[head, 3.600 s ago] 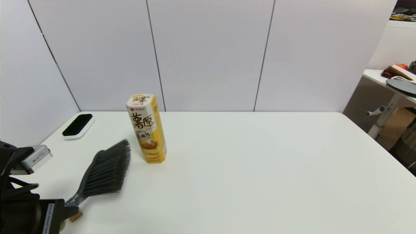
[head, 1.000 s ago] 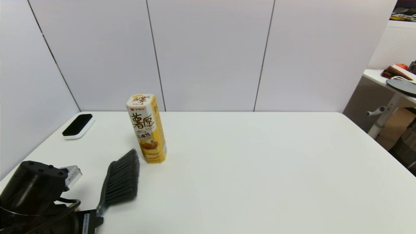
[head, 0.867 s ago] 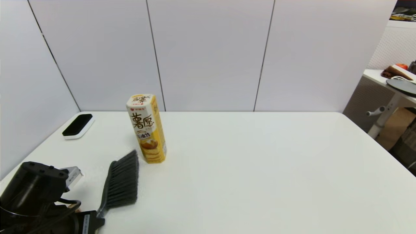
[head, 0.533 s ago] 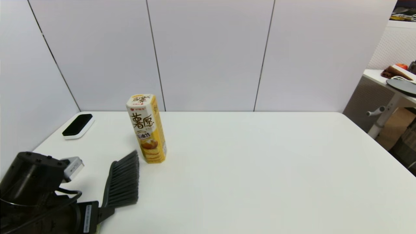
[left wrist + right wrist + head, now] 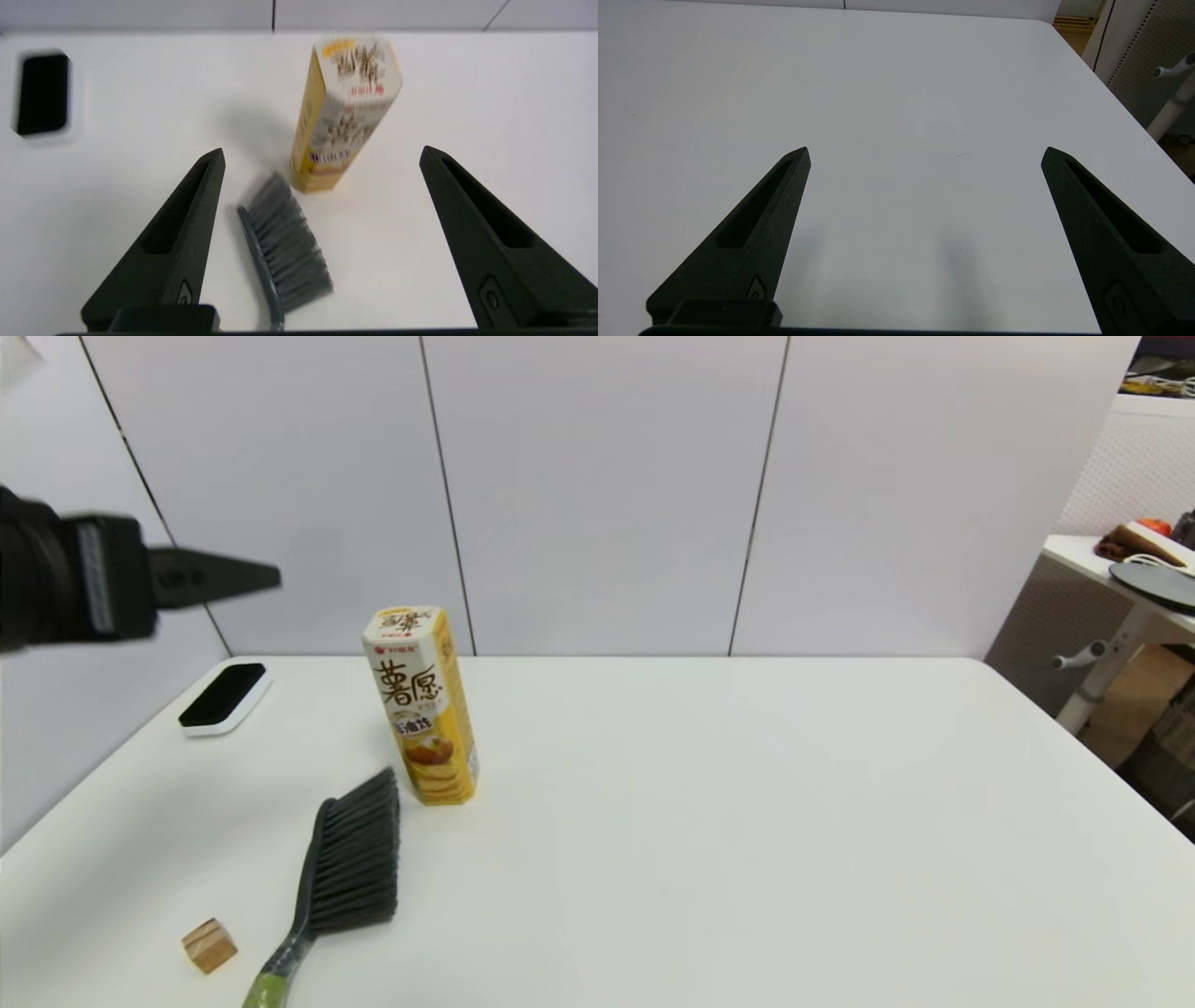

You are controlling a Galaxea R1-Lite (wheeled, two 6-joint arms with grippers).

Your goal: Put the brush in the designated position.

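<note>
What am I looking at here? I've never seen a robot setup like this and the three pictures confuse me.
It is a two-armed robot at a white table. One picture comes from a camera on its head; the other two come from cameras on each wrist, looking out between that arm's two black fingers. On the table lie a brush, touching nothing but the table, an upright yellow snack box, a small wooden cube and a black-and-white eraser pad. The left tool is open, raised above the brush, holding nothing. The right tool is open too, over bare table.
</note>
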